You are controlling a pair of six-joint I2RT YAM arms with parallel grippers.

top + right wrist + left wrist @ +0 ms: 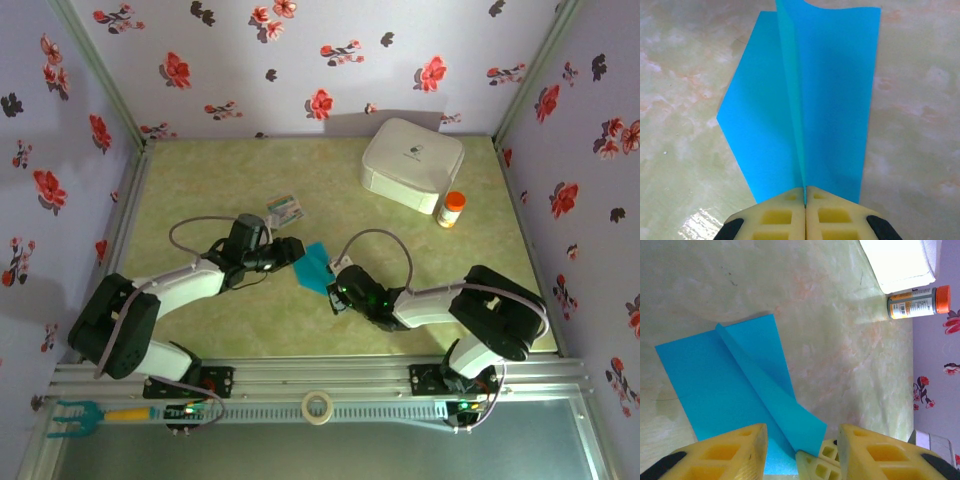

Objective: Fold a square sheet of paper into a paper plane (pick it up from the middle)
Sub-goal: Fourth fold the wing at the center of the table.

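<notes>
Creased turquoise-blue paper plane (835,90) pinched at centre keel by clenched right gripper (805,195); left gripper (802,435) jaws apart, holding nothing. Risk: single pinch slips, wings sag, folds reopen.

Left arm (180,285) and right arm (425,305): white links between bulky black joint housings, each trailed by a looping grey cable (172,232), green light (186,409) at the base; pale yellow fingers (725,455) moulded with rectangular pockets, black-backed.
</notes>
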